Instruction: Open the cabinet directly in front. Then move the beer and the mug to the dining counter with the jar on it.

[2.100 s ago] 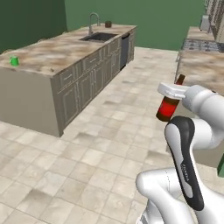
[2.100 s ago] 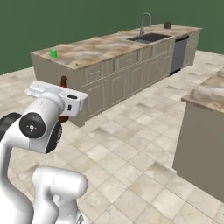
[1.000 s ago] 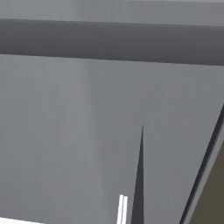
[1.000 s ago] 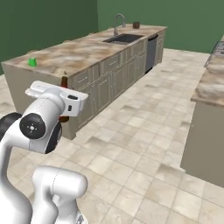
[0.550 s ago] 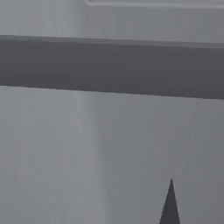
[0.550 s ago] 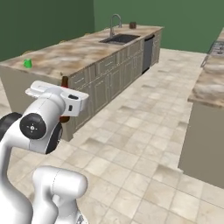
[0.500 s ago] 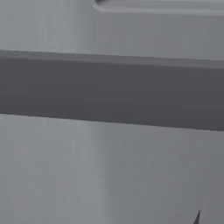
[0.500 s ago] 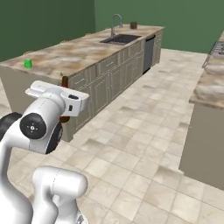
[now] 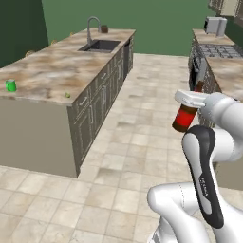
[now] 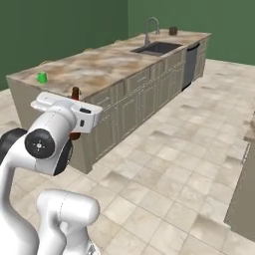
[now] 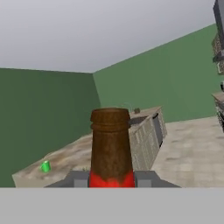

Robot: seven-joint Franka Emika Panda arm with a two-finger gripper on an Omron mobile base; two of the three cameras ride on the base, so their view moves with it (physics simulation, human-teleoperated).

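My gripper (image 9: 189,106) is shut on the beer (image 9: 186,115), a dark brown bottle with a red label, held upright in the air above the tiled floor. In the hand view its brown neck (image 11: 111,144) rises between my fingertips (image 11: 78,179). The green mug (image 9: 10,85) stands near the close end of the dining counter (image 9: 47,71), well to the left of the gripper. The small dark jar (image 9: 104,29) sits at the counter's far end, beyond the sink (image 9: 99,45) and faucet (image 9: 92,26). The cabinet doors under the counter are in view.
A short marble worktop with a stove (image 9: 223,71) and a toaster (image 9: 216,25) runs along the right, close beside my arm. Open tiled floor (image 9: 137,137) lies between it and the counter. A tiny green object (image 9: 68,95) lies near the counter's front edge.
The base has driven and turned. The left base view went from a close grey surface to the open kitchen, and the counter now sits nearer in the right base view. The beer stays gripped.
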